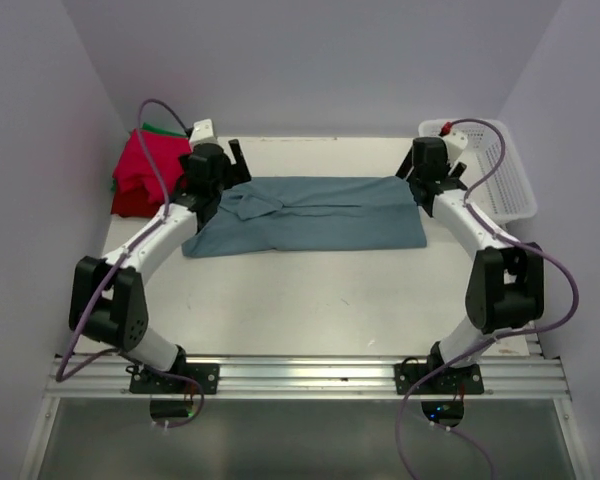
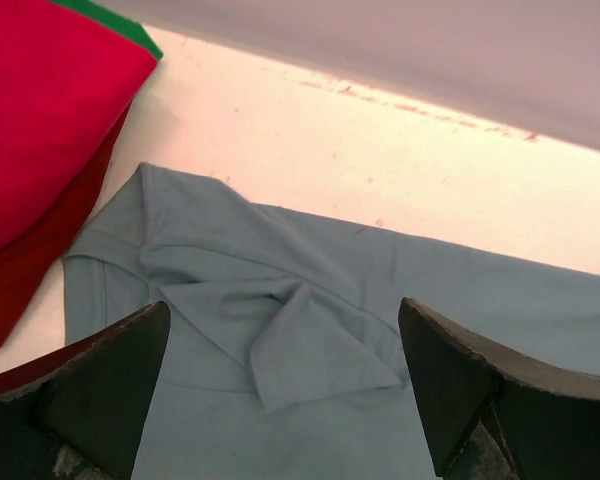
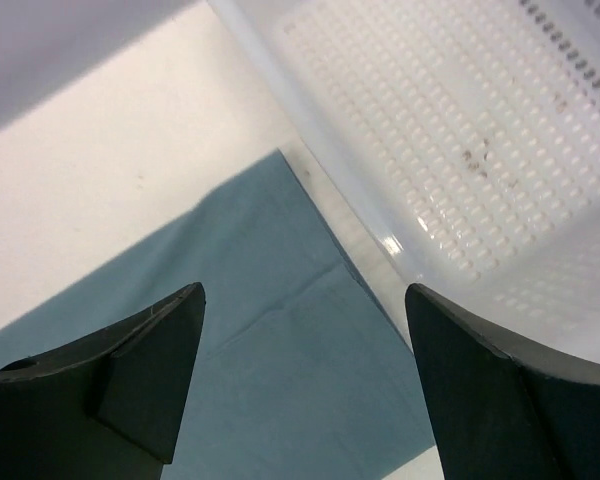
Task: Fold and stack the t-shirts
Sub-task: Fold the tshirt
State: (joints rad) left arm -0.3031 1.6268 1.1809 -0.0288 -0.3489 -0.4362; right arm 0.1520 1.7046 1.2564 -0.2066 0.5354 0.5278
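Left claw: the left gripper (image 2: 280,350) is spread wide with nothing between its fingers; the blue-grey t-shirt (image 2: 310,330) lies right under it, its rumpled sleeve end between the 2 fingers
Right claw: the right gripper (image 3: 305,340) is also wide apart and empty; the shirt's other end lies flat beneath it, and the white mesh basket (image 3: 460,150) is just to its right
Done so far: the red t-shirts (image 2: 50,120) sit as folded squares left of the left claw, with the green t-shirt (image 2: 120,20) peeking out behind them; I judge that stack finished
In hand: the blue-grey one looks folded lengthwise into 1 long band across the table (image 1: 310,290)
Left to do: by my reckoning, the crosswise folds; then onto the red stack
Writing: no brand, label or lettering that I can read
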